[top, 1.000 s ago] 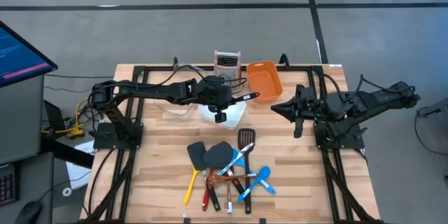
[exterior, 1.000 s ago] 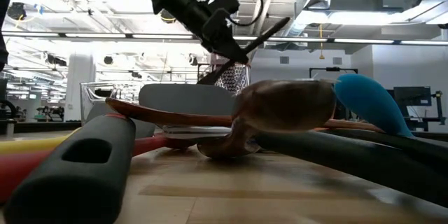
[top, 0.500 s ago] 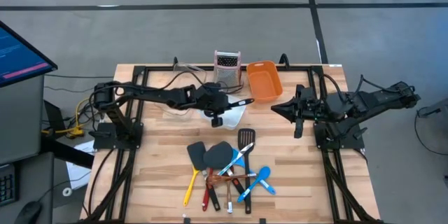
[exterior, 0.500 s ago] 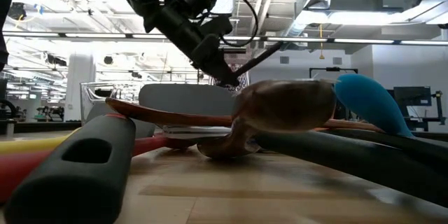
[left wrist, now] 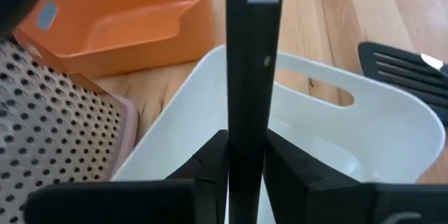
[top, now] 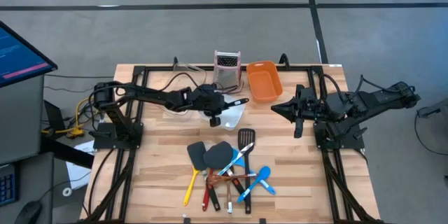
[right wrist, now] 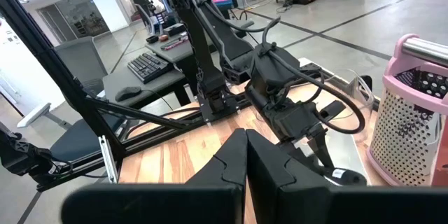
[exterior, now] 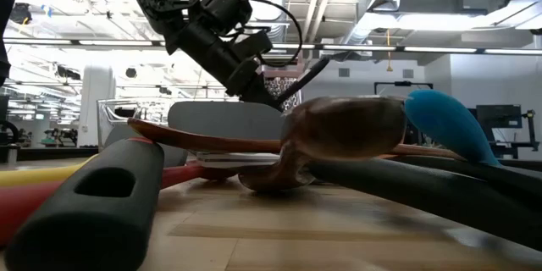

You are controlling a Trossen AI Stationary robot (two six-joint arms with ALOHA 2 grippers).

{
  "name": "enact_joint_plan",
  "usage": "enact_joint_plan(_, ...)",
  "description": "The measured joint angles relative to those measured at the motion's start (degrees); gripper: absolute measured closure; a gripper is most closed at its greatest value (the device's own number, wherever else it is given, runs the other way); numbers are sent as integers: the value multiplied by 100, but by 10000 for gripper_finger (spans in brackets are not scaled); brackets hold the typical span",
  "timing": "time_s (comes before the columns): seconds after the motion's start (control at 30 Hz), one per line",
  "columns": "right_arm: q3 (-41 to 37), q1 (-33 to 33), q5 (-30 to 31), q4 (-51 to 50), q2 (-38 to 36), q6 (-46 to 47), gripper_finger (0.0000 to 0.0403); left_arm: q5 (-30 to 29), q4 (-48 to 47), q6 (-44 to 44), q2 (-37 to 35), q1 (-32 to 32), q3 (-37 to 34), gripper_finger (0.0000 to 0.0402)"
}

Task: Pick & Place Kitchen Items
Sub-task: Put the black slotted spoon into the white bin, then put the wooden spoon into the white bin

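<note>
While the right gripper (top: pixel 295 110) waits off to the side, fingers pressed together, the overhead view shows the left gripper (top: pixel 215 105) above the white tub (top: pixel 234 115), fingers on either side of a black utensil (top: pixel 235 101). Remaining utensils (top: pixel 225 169) lie piled near the front edge. The left wrist view shows the black handle (left wrist: pixel 246 77) between both fingers, over the tub (left wrist: pixel 378 122).

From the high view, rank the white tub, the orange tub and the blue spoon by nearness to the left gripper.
1. White tub: directly under the left gripper.
2. Orange tub: toward the back of the table, on the right arm's side.
3. Blue spoon: in the front utensil pile.
</note>
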Motion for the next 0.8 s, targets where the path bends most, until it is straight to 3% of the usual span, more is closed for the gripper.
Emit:
enact_joint_plan(0.3, 0, 0, -2, 0, 0, 0, 403, -225, 36, -245, 0, 0, -175, 321)
enact_joint_plan(0.5, 0, 0, -2, 0, 0, 0, 403, -421, 119, -437, 0, 0, -214, 291)
enact_joint_plan(0.8, 2, -1, -2, 9, -3, 2, 403, -329, 939, -439, -326, -15, -145, 260)
